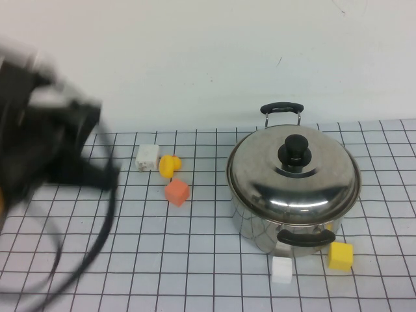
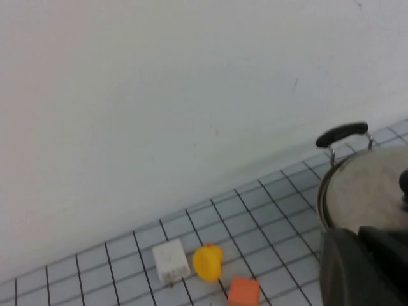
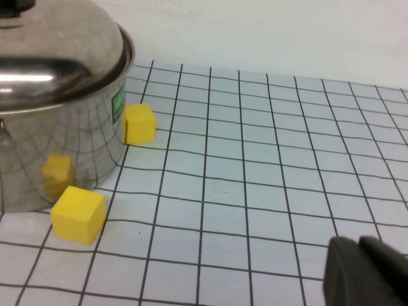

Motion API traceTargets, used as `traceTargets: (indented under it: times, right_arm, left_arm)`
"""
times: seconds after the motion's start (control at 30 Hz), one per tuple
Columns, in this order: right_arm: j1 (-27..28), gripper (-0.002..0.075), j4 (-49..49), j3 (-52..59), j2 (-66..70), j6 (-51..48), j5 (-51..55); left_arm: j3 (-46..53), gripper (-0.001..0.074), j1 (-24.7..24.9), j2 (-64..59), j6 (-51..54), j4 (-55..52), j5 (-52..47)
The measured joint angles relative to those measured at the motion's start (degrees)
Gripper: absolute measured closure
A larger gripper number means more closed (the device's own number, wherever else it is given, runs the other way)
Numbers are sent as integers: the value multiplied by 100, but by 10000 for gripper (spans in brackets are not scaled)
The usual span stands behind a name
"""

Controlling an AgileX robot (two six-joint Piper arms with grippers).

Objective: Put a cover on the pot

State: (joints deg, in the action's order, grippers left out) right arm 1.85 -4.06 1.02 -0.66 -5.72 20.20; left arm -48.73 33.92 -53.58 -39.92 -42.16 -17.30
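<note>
The steel pot (image 1: 257, 229) stands at the right of the gridded table, with black loop handles at the back (image 1: 282, 108) and front (image 1: 304, 238). The domed steel lid (image 1: 312, 185) with a black knob (image 1: 294, 151) sits on the pot's rim. My left arm (image 1: 45, 143) is a dark blur at the far left, raised well away from the pot. My left gripper (image 2: 360, 255) has its fingers together and is empty, with the lidded pot (image 2: 366, 188) beyond it. My right gripper (image 3: 360, 258) is shut and empty, low over the table beside the pot (image 3: 57, 146); it is out of the high view.
A white block (image 1: 147, 156), a yellow toy (image 1: 169, 165) and an orange cube (image 1: 177, 192) lie left of the pot. A white cube (image 1: 282, 269) and a yellow cube (image 1: 340, 255) lie by its front. Another yellow cube (image 3: 138, 123) touches its side. A white wall stands behind.
</note>
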Motion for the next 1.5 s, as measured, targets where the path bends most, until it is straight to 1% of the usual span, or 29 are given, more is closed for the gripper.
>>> traceTargets:
  times: [0.17, 0.33, 0.6, 0.93, 1.1, 1.2, 1.3, 1.5]
  right_arm:
    - [0, 717, 0, 0, 0, 0, 0]
    - [0, 717, 0, 0, 0, 0, 0]
    - [0, 717, 0, 0, 0, 0, 0]
    - [0, 717, 0, 0, 0, 0, 0]
    - [0, 717, 0, 0, 0, 0, 0]
    - [0, 717, 0, 0, 0, 0, 0]
    - [0, 717, 0, 0, 0, 0, 0]
    - [0, 717, 0, 0, 0, 0, 0]
  left_arm:
    - [1047, 735, 0, 768, -126, 0, -14]
    - [1662, 735, 0, 1253, -200, 0, -14]
    - [2050, 735, 0, 1304, -200, 0, -28]
    - [2073, 736, 0, 1304, -200, -10, -28]
    - [2201, 736, -12, 1779, -200, -69, 18]
    - [2426, 736, -224, 2262, -287, -60, 410]
    - [2743, 736, -599, 2778, -599, -28, 936]
    - [3542, 736, -1590, 3727, -1260, -28, 2137]
